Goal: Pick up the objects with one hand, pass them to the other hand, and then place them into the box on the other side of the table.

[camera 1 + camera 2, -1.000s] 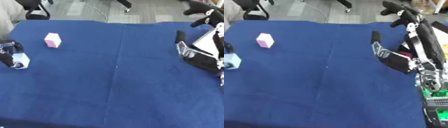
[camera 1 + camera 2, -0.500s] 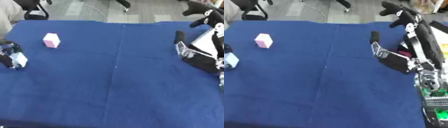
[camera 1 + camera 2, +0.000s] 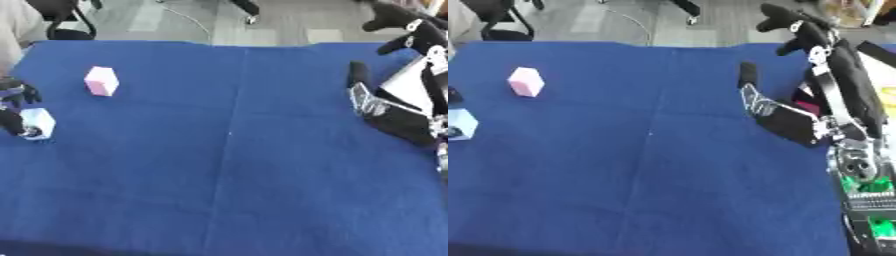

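A pink block [image 3: 101, 80] stands on the blue table [image 3: 227, 165] at the far left. Nearer the left edge sits a pale white-blue cube [image 3: 37, 123], and my left hand [image 3: 12, 107] is open, with its thumb at the cube's left side and its dark fingers apart from the cube. My right hand [image 3: 765, 105] hovers over the right part of the table with straight fingers pointing to the left, holding nothing.
My right arm [image 3: 833, 75] and its silver joints fill the right edge, with a green-lit part [image 3: 868, 187] below. Chair legs [image 3: 61, 15] and grey floor lie past the table's far edge.
The left hand and the white-blue cube have hardly shifted. The right hand has not moved.
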`<state>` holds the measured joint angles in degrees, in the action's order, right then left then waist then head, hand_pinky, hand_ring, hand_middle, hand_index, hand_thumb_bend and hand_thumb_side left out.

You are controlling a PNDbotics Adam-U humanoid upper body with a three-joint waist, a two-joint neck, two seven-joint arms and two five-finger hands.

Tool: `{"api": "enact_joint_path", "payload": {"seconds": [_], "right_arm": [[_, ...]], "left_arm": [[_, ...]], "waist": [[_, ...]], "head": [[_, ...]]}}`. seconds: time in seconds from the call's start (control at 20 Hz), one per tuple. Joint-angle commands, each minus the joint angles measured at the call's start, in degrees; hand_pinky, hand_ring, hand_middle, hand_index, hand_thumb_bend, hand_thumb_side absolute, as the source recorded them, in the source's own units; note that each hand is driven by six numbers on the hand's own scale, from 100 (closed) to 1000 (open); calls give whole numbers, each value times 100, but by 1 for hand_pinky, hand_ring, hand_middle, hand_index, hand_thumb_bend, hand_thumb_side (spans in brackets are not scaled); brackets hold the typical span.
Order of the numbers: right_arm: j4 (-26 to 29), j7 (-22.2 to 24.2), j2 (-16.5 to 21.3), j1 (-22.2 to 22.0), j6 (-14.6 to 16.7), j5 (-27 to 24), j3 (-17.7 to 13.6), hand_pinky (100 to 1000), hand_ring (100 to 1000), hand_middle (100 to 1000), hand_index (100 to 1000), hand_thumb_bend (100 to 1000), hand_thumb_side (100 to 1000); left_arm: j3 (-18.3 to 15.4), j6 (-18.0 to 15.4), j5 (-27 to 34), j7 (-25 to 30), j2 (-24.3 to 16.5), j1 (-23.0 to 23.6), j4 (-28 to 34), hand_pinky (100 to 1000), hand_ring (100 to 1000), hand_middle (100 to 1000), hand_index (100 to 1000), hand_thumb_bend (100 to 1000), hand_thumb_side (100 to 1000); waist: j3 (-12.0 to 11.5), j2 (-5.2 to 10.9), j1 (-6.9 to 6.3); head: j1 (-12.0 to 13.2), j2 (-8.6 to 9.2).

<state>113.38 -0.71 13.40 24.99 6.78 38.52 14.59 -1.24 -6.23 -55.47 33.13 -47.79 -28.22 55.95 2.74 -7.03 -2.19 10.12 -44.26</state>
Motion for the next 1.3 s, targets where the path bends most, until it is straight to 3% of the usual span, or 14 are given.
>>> {"api": "enact_joint_path", "payload": {"seconds": [0.05, 0.4, 0.65, 0.85, 1.0, 1.05, 1.1, 1.3], "right_arm": [[122, 9, 61, 84, -2, -27, -19, 614, 854, 717, 907, 100, 357], [122, 13, 61, 82, -8, -23, -17, 614, 854, 717, 907, 100, 359], [122, 12, 56, 76, -14, -21, -21, 614, 855, 718, 908, 100, 360], [122, 17, 56, 71, -26, -17, -20, 612, 855, 717, 908, 100, 362], [122, 18, 60, 69, -35, -10, -17, 612, 855, 717, 907, 100, 361], [122, 17, 61, 69, -39, -6, -17, 612, 855, 717, 908, 100, 360], [122, 15, 61, 68, -43, -2, -17, 614, 855, 717, 907, 100, 359], [122, 3, 60, 66, -46, 17, -20, 613, 855, 717, 908, 100, 354]], "left_arm": [[-77, 30, 11, 123, -277, -64, 47, 806, 694, 722, 824, 428, 215], [-80, 86, -30, 198, -256, -32, -17, 797, 670, 696, 803, 389, 202], [-81, 99, -82, 127, -244, -19, -26, 754, 589, 605, 733, 314, 172], [-106, 89, -69, -28, -241, -1, 57, 687, 480, 480, 617, 248, 133], [-203, 96, 81, -276, -232, 72, 311, 663, 448, 445, 576, 210, 123], [-246, 104, 149, -361, -226, 114, 453, 652, 434, 429, 557, 183, 176], [-292, 112, 228, -448, -219, 166, 618, 648, 431, 425, 554, 213, 119], [-459, 123, 606, -754, -189, 419, 1412, 638, 413, 409, 532, 208, 116]], "waist": [[3, 50, -25], [11, 39, -20], [14, 38, -12], [10, 41, -11], [2, 44, -8], [-1, 44, -7], [-5, 43, -6], [-28, 48, -8]], "head": [[-3, 14], [9, 14], [15, 14], [14, 14], [6, 14], [0, 14], [-6, 14], [-48, 14]]}}
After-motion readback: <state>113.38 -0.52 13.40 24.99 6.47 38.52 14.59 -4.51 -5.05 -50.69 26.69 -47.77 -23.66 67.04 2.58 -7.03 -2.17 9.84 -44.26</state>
